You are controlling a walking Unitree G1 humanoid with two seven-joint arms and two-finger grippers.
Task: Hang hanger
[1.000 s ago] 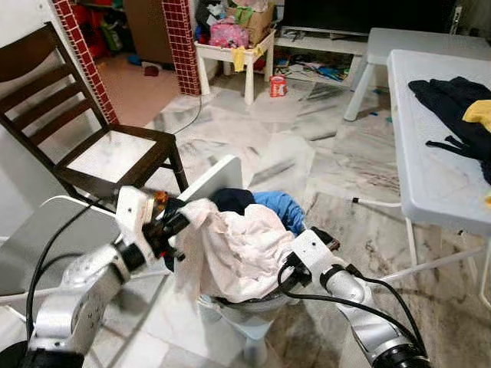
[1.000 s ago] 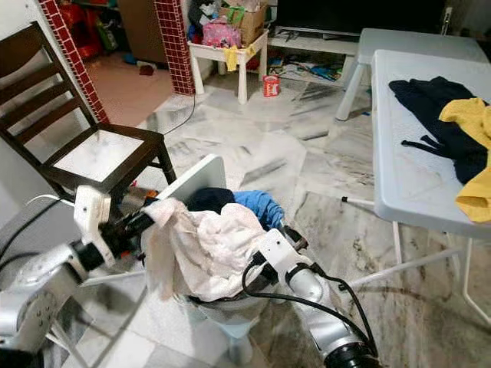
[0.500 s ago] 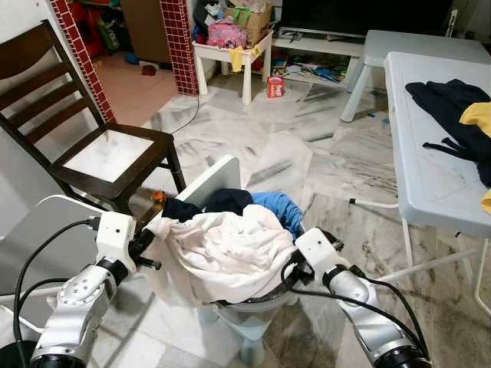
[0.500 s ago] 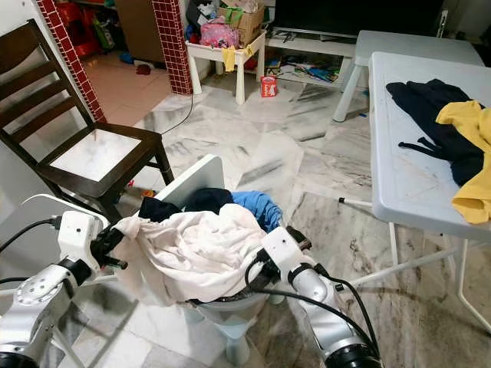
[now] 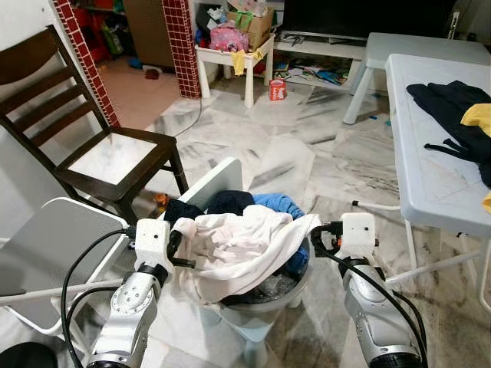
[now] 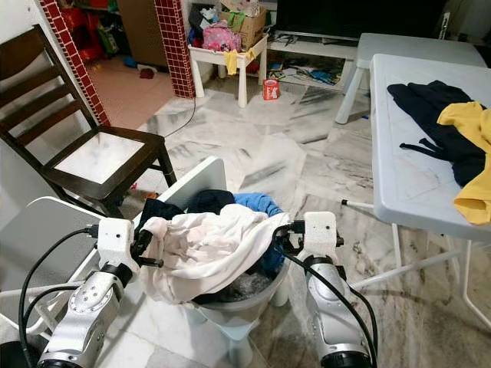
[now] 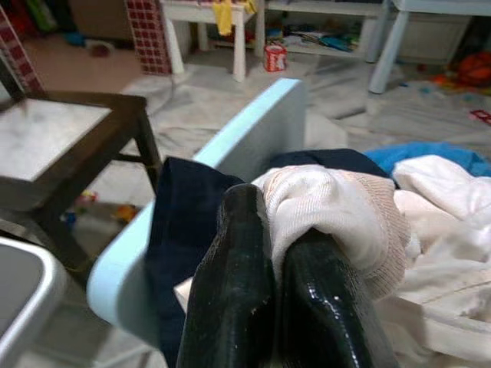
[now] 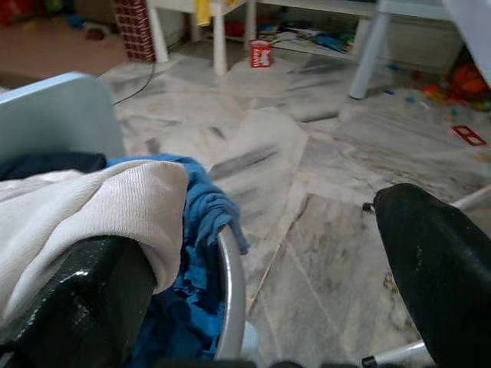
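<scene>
The left gripper (image 7: pixel 265 307) pinches a fold of the cream-white knitted garment (image 5: pixel 245 245) between closed fingers, at the near left side of the round pale-blue laundry basket (image 6: pixel 230 310). The garment drapes across the basket, over a blue cloth (image 8: pixel 203 222) and dark clothes. The right gripper (image 8: pixel 268 284) sits at the basket's right rim with its fingers spread wide, one finger (image 8: pixel 77 299) under the garment's edge. No hanger can be made out. A dark wooden chair (image 5: pixel 84 146) stands to the left, a white plastic table (image 6: pixel 414 169) to the right.
</scene>
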